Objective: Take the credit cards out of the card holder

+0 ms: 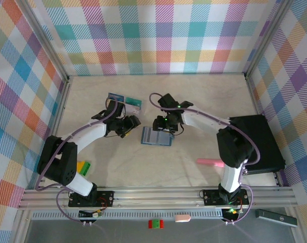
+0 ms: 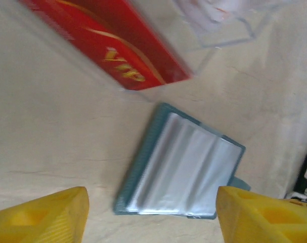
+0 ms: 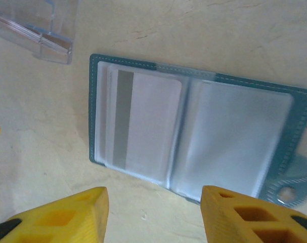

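Observation:
The teal-blue card holder point(image 1: 157, 136) lies open on the table between the two arms. In the right wrist view its clear sleeves point(image 3: 234, 144) face up, and a grey-white credit card point(image 3: 143, 126) with a dark stripe sits in the left sleeve. A red credit card point(image 2: 113, 45) lies on the table beyond the holder point(image 2: 183, 169) in the left wrist view. Two more cards point(image 1: 115, 96) point(image 1: 134, 104) rest farther back. My left gripper point(image 2: 150, 217) hovers open just left of the holder. My right gripper point(image 3: 153, 212) hovers open over its far edge, holding nothing.
A clear plastic piece point(image 3: 37, 30) lies close behind the holder. A big black box point(image 1: 259, 144) stands at the right. A pink object point(image 1: 210, 162) lies at front right and a yellow and green block point(image 1: 83, 166) at front left. Plaid walls enclose the table.

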